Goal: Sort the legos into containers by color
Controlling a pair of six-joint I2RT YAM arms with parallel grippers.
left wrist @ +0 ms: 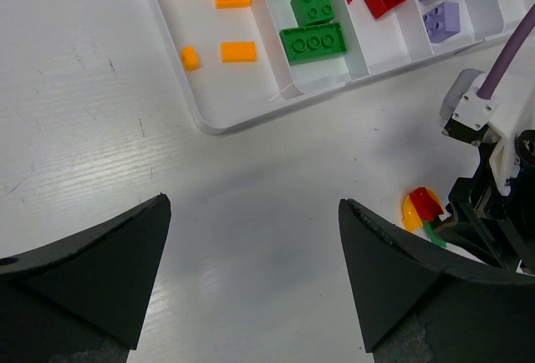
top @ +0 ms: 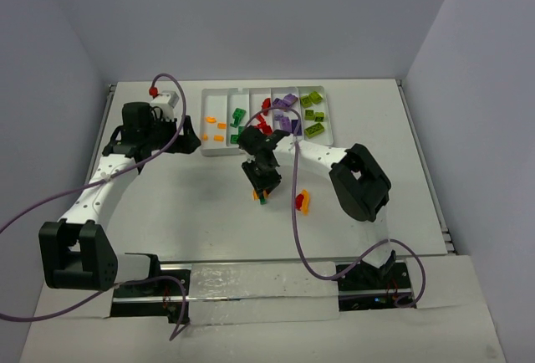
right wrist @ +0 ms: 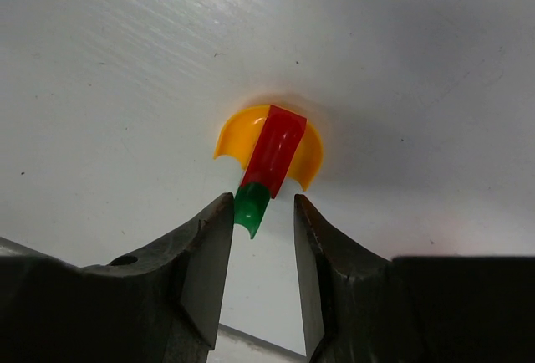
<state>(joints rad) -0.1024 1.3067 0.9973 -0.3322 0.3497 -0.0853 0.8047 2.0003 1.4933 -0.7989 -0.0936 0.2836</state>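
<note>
On the white table (top: pixel 209 212), just in front of the tray (top: pixel 219 153), the right gripper (right wrist: pixel 263 204) pointed down at a tiny cluster of three legos. An orange curved piece (right wrist: pixel 236 135) lay flat, a red piece (right wrist: pixel 276 150) ran across it, and a dark green piece (right wrist: pixel 250 206) stuck out at the near end. The gripper's black fingers stood narrowly apart on either side of the green piece, with a sliver of table showing beside one finger, so nothing was clamped yet. Another orange brick (top: pixel 305 205) lay a little to the right.

The left gripper (left wrist: pixel 253 202) hung wide and empty near the tray's near left corner, where orange, green, red and purple bricks already sat in separate compartments.

These pieces looked light, rigid and glossy, so probably slippery. The three seemed stuck or stacked together; pinching the green end squarely across its flat sides seemed the safest hold, though the others might lift with it or twist loose.
</note>
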